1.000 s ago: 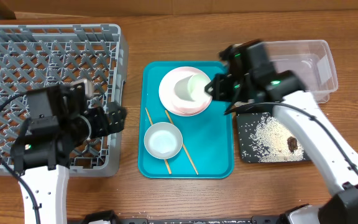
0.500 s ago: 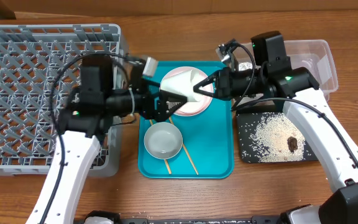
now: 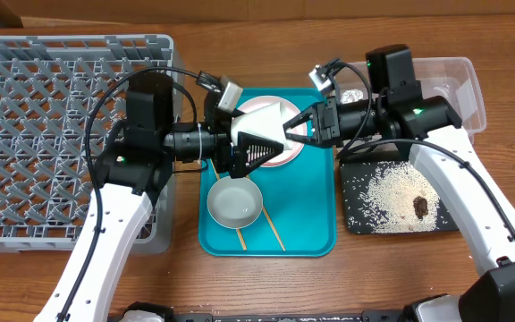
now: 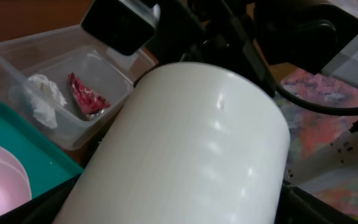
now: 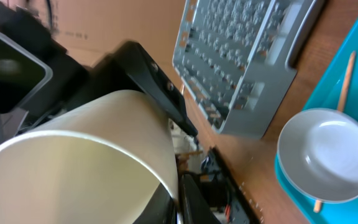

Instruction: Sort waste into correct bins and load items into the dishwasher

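White cup [image 3: 268, 134] is up over the far half of the teal tray [image 3: 311, 224], lying sideways between my two claws. My right claw [image 3: 297, 125] pinches it at the rim. My left claw [image 3: 254, 148] has a finger on each side of the cup's body, and I can't tell whether it's squeezing. On the tray's near half sits a white bowl [image 3: 234, 200] with the chopsticks [image 3: 274, 231] alongside. Off the tray's far right corner, the clear tub [image 4: 17, 53] holds the tissue [image 4: 42, 99] and red wrapper [image 4: 86, 96].
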You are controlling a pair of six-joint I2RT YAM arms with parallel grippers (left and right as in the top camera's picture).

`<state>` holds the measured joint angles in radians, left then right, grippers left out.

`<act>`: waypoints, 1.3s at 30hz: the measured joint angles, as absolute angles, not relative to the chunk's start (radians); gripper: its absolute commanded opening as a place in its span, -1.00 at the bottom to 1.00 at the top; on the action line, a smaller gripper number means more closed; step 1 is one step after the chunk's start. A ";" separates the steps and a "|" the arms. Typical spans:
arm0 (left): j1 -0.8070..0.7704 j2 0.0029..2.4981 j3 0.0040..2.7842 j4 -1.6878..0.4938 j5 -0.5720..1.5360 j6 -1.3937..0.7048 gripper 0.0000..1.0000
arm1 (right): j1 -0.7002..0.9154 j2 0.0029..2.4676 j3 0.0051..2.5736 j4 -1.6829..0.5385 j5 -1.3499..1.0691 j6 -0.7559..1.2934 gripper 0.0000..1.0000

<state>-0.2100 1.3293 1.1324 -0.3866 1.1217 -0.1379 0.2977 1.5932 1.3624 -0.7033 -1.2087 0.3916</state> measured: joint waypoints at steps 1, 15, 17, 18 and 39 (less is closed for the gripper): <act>-0.211 1.329 1.132 -0.374 1.127 -0.138 0.80 | 0.303 1.593 1.362 -0.706 -1.210 0.392 -0.92; -0.213 1.329 1.132 -0.351 1.154 -0.136 0.36 | 0.303 1.593 1.362 -0.707 -1.235 0.392 -0.92; -0.213 1.329 1.132 -0.351 1.155 -0.136 0.26 | 0.303 1.593 1.362 -0.706 -1.235 0.392 -0.91; -0.213 1.329 1.132 -0.351 1.156 -0.136 0.21 | 0.303 1.593 1.362 -0.707 -1.235 0.391 -0.79; 0.021 1.330 1.134 -0.739 0.756 -0.134 -0.92 | 0.259 1.594 1.363 -1.011 -0.614 0.368 0.22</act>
<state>0.0208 1.3304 1.1343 -0.7387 0.7555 -0.1345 0.2592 1.5944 1.3632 -1.0115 -0.6136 0.3679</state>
